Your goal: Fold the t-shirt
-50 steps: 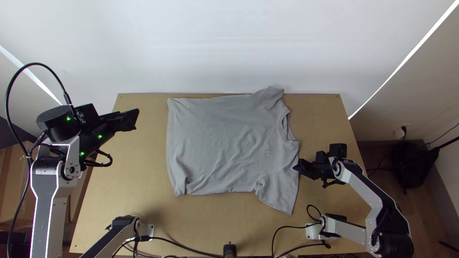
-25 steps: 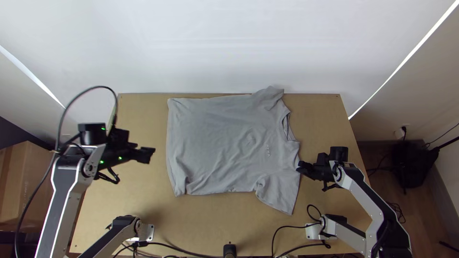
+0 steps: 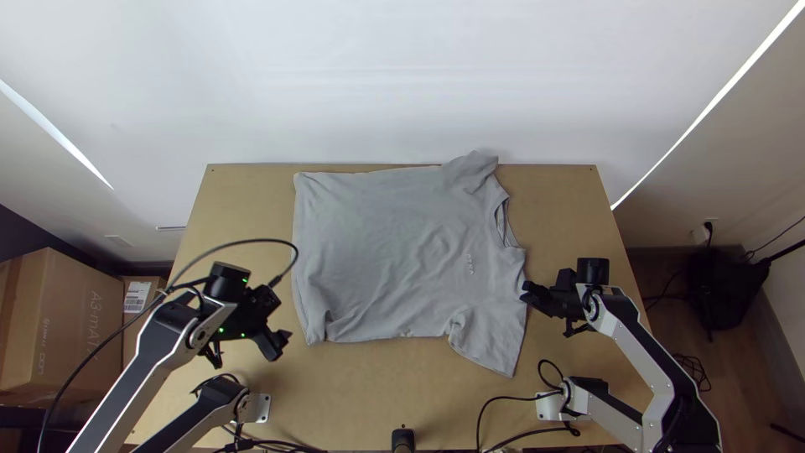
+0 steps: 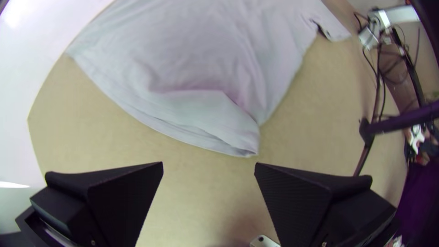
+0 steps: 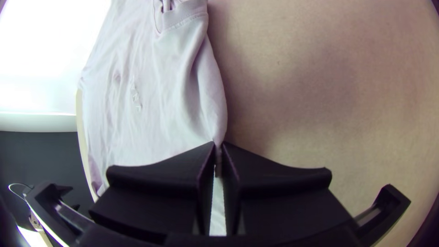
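The grey t-shirt (image 3: 386, 252) lies spread on the table, hem to the left, neckline to the right, with wrinkles near its lower left corner. My left gripper (image 3: 282, 342) is just left of that near hem corner, over bare table. In the left wrist view my left gripper (image 4: 209, 171) stands open, the shirt's corner (image 4: 244, 146) beyond its fingers. At the shirt's shoulder edge is my right gripper (image 3: 527, 294). The right wrist view has my right gripper (image 5: 218, 148) shut on a pinch of the shirt (image 5: 183, 114) beside the collar.
The wooden table (image 3: 377, 394) shows along the near side, where cables and a small black device (image 3: 403, 439) lie. A white wall (image 3: 402, 84) rises behind the far edge. A cardboard box (image 3: 63, 327) stands off the table at the left.
My left gripper has come down from above the table's far left part toward the near hem corner, turning as it moved. The right gripper has hardly moved; the shirt lies practically the same.
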